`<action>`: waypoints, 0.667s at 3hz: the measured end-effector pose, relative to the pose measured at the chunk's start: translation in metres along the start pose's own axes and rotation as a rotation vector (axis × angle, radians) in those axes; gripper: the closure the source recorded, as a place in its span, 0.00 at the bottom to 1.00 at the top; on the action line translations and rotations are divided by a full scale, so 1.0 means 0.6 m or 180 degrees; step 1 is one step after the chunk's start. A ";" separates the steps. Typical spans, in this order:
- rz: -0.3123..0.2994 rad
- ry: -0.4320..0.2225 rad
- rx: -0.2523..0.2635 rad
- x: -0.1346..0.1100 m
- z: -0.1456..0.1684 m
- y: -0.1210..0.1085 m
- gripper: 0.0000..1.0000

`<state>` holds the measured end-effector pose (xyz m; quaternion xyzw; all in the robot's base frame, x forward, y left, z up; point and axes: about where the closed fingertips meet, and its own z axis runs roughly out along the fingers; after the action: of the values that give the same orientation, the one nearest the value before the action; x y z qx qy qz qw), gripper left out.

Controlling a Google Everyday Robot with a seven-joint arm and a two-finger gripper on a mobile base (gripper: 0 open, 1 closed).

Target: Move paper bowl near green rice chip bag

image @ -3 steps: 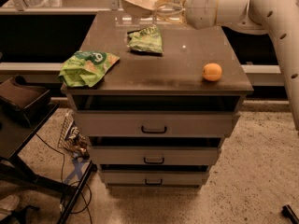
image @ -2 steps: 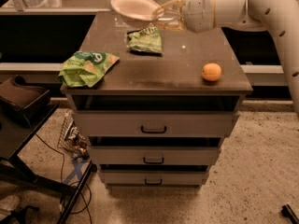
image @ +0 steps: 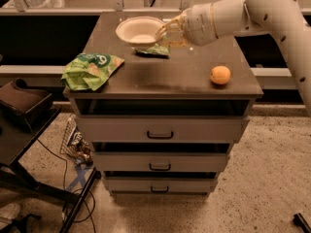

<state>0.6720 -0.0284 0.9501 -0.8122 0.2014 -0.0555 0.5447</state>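
The paper bowl (image: 140, 30) has dropped from higher up and levelled out since the earlier frames, where it was tipped. It now sits mouth-up, low over the back of the worktop (image: 180, 79). Whether its base touches the surface or hangs just above it, I cannot say for sure. The pincer (image: 166, 31) is closed on the bowl's right-hand rim, so the bowl sticks out from the fingertips toward the left of the view. The arm (image: 272, 13) reaches in from the upper right.

Just in front of the bowl, and partly tucked under its near edge, lies a small darker green snack bag (image: 153, 51). The green rice chip bag (image: 90, 69) lies crumpled at the front left corner of the worktop, apart from the bowl. An orange (image: 220, 74) rests near the right front edge, well apart from both.

The coming move turns on this: the chip bag lies left of the pincer and nearer the camera. The bowl is already on that side of the pincer, so a diagonal carry would lead with the bowl and should pass left of the darker bag.
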 end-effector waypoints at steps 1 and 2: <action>0.0000 -0.0001 0.0000 0.000 0.000 0.000 1.00; 0.0066 -0.0036 -0.0067 -0.005 0.018 0.011 1.00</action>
<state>0.6708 -0.0203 0.9400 -0.8161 0.2073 -0.0432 0.5377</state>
